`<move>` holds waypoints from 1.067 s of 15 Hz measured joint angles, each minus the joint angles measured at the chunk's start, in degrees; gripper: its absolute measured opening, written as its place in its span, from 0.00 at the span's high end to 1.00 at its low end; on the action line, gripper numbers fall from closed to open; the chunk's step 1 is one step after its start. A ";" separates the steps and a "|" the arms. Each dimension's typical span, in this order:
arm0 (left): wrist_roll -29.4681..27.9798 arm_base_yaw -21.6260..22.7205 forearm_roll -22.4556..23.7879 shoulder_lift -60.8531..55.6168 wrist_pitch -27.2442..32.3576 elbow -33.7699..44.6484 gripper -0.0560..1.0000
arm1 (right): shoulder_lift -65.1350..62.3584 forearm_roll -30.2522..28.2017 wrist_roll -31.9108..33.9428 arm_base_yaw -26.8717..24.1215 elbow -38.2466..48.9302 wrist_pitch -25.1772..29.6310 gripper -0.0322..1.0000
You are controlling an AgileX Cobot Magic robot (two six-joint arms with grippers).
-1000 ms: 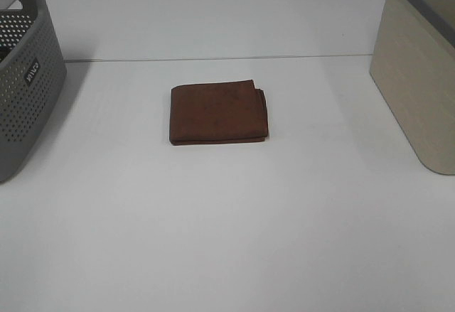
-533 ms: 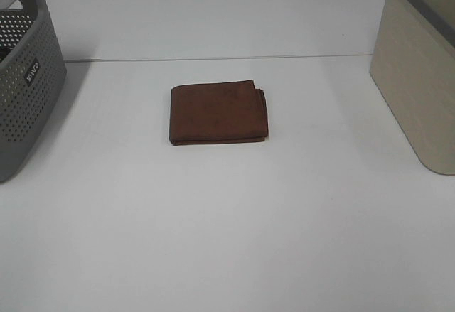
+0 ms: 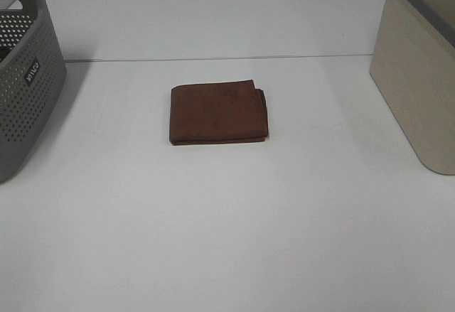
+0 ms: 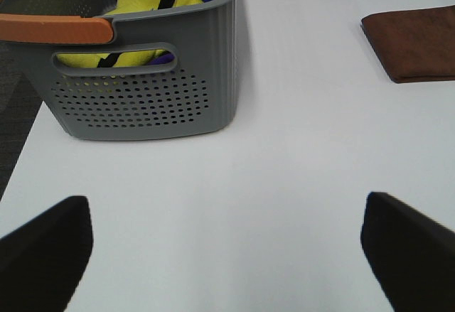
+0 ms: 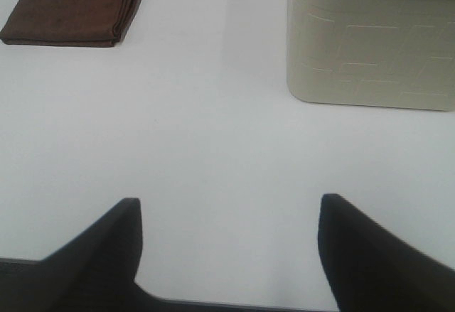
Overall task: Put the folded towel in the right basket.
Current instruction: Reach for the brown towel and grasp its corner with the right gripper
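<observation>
Left gripper [image 4: 226, 251] and right gripper [image 5: 229, 248]: we see both spread wide, empty.
The towel [image 3: 218, 111] lies flat on the table [image 3: 227, 241], well clear of both, the basket [image 3: 416, 77] off to its right.

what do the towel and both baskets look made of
Towel: brown cloth, matte, slightly fuzzy, maybe microfibre; soft layered edges show at one side. Left basket: grey moulded plastic, judging by its rows of small holes and cut-out handle. Right basket: beige, matte, probably plastic too; its wall carries a faint embossed line pattern under a grey rim.
</observation>
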 joint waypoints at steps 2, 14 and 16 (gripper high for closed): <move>0.00 0.00 0.00 0.00 0.00 0.00 0.02 | 0.46 0.00 0.00 0.00 0.00 -0.06 0.32; 0.00 0.00 0.00 0.00 0.00 0.00 0.02 | 56.61 3.78 -0.34 0.00 -27.67 -22.00 0.32; 0.00 0.00 0.00 0.00 0.00 0.00 0.02 | 69.33 4.35 -1.72 0.00 -36.90 -22.29 0.32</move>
